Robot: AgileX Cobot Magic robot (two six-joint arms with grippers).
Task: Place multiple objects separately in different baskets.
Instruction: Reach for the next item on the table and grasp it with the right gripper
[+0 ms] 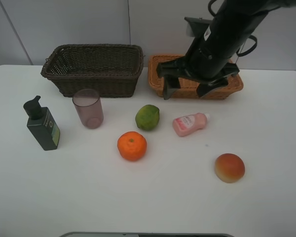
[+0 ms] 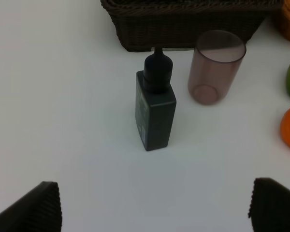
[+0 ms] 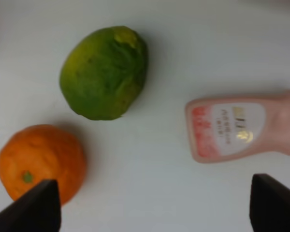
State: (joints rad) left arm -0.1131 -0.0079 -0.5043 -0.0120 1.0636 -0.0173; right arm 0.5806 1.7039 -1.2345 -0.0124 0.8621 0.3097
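The dark brown basket (image 1: 93, 69) and the orange-tan basket (image 1: 154, 74) are rough woven wicker. The mauve cup (image 1: 88, 108) is smooth translucent plastic. The orange (image 1: 132, 146) has dimpled, matt skin. The white table (image 1: 138, 202) looks smooth and matt.

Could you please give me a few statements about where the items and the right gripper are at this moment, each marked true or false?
1. The pink lotion bottle lies on its side on the table. True.
2. The orange is already inside the dark brown basket. False: the orange sits on the table, in front of the dark brown basket.
3. The mauve cup stands upright next to the dark green pump bottle. True.
4. The right gripper is shut on the green citrus. False: the right gripper is open and holds nothing, and the green citrus rests on the table.
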